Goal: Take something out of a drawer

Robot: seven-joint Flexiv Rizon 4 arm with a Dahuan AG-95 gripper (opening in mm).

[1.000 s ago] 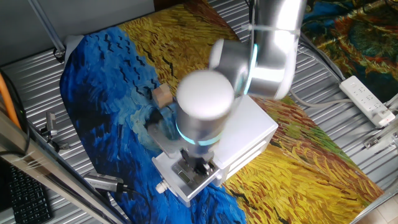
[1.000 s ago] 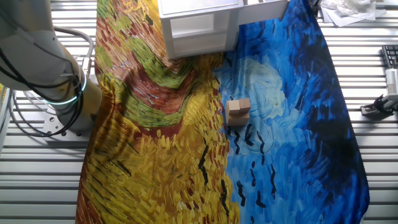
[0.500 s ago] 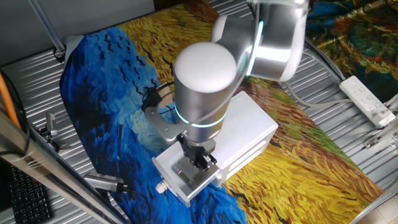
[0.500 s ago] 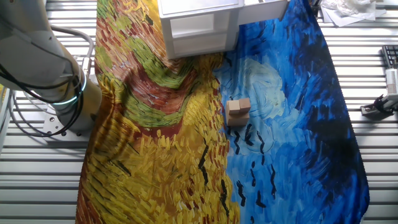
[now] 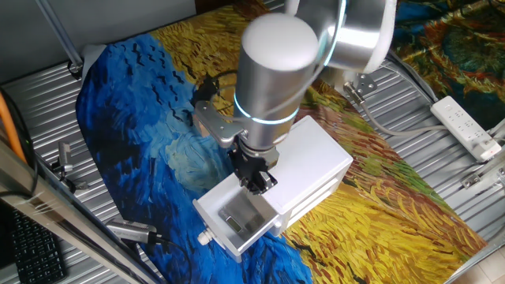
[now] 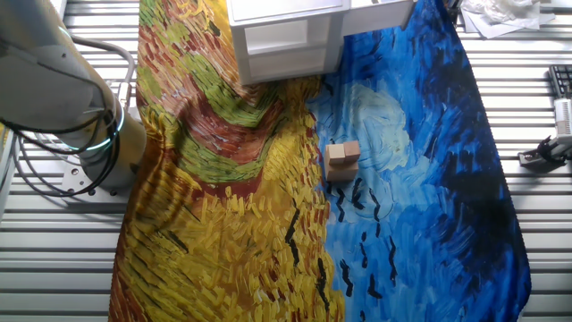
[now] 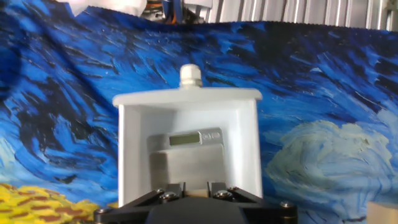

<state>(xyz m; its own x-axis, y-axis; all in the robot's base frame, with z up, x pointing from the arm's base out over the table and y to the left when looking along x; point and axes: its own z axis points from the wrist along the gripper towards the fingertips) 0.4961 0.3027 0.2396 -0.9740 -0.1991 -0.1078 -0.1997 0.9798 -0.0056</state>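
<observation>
a: where does the drawer (image 5: 237, 217) stand?

b: pulled out of the white cabinet (image 5: 312, 170), at the near edge of the painted cloth (image 6: 268, 206) on the counter (image 5: 465, 209). its round knob (image 7: 189, 74) points away from the cabinet. a flat grey item with a small pale display (image 7: 186, 149) lies on the drawer floor.

a: and the tool (image 5: 256, 180)?

b: it hangs above the inner end of the drawer, close to the cabinet front. in the hand view only the finger bases (image 7: 169, 191) show at the bottom edge, so the operator cannot tell whether it is spread or clenched. nothing is seen between the fingers.

a: what does the step call for?

b: judged from these views, the item is not yet taken. the tool should descend straight, centred between the drawer side walls, with the fingers set across the narrow sides of the grey item. the item is flat, so the fingers must reach near the drawer floor without pressing on it. lift vertically until the item passes the rim.

a: risks?

b: a finger catching the thin white wall could shift the light cabinet. the wooden block (image 6: 342, 156) on the cloth lies well apart and does not interfere.
</observation>
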